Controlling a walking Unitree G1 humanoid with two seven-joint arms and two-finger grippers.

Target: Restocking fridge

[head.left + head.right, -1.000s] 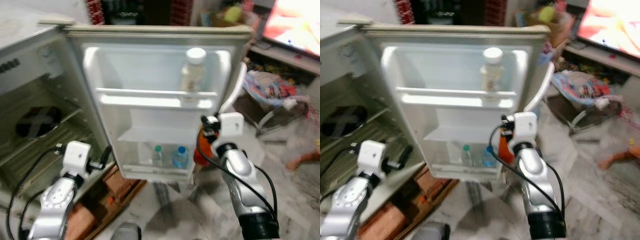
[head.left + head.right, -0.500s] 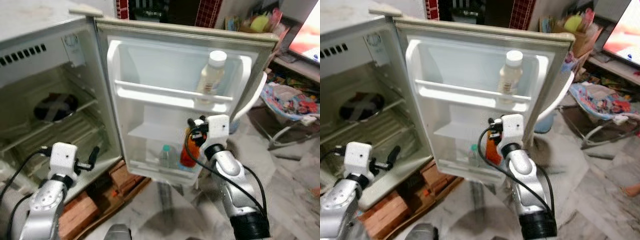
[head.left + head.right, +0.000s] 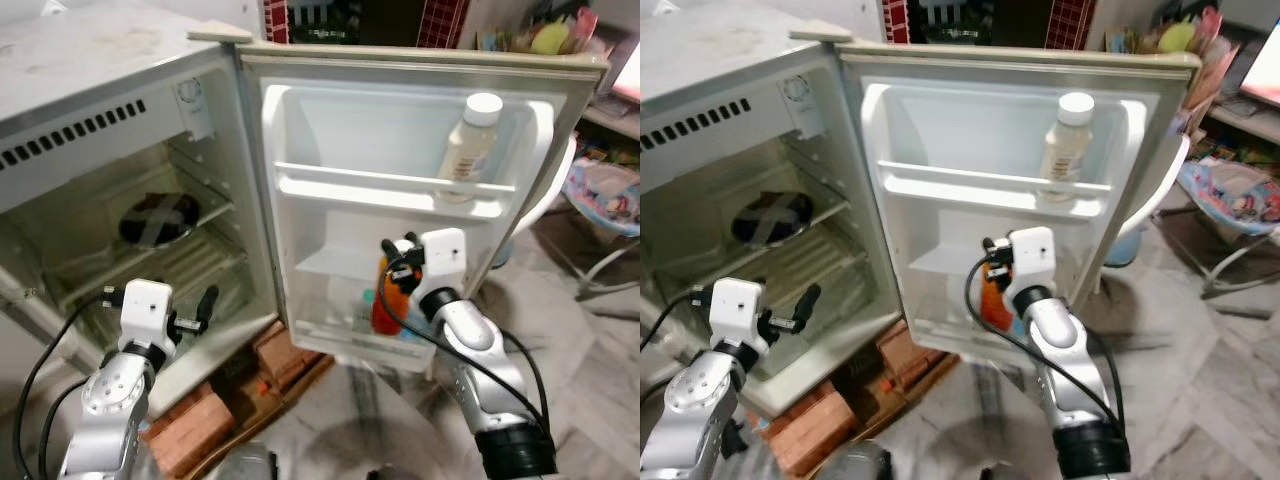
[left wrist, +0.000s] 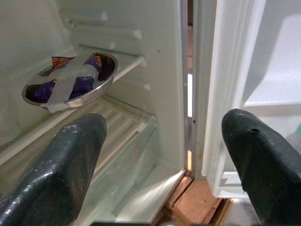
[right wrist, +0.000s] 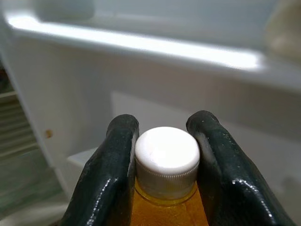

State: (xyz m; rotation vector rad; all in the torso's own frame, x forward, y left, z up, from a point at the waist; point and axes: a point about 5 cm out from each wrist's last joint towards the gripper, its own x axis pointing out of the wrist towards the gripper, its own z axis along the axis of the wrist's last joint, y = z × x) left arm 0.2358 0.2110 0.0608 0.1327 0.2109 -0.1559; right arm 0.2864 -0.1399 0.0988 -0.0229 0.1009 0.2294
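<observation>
Orange bottle (image 3: 387,300) was held at centre frame, over the bottom fridge door shelf (image 3: 345,337) | right gripper (image 5: 164,155) was clamped at its white cap (image 5: 167,150) | judged heavy, smooth; neck hold apt | left gripper (image 4: 162,155) was spread, empty.

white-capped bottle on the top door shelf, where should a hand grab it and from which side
Grip the white-capped bottle at its neck just under the cap, coming from the open front. It stands upright, and the top door shelf's rail covers its lower body, leaving only the upper part free.
</observation>
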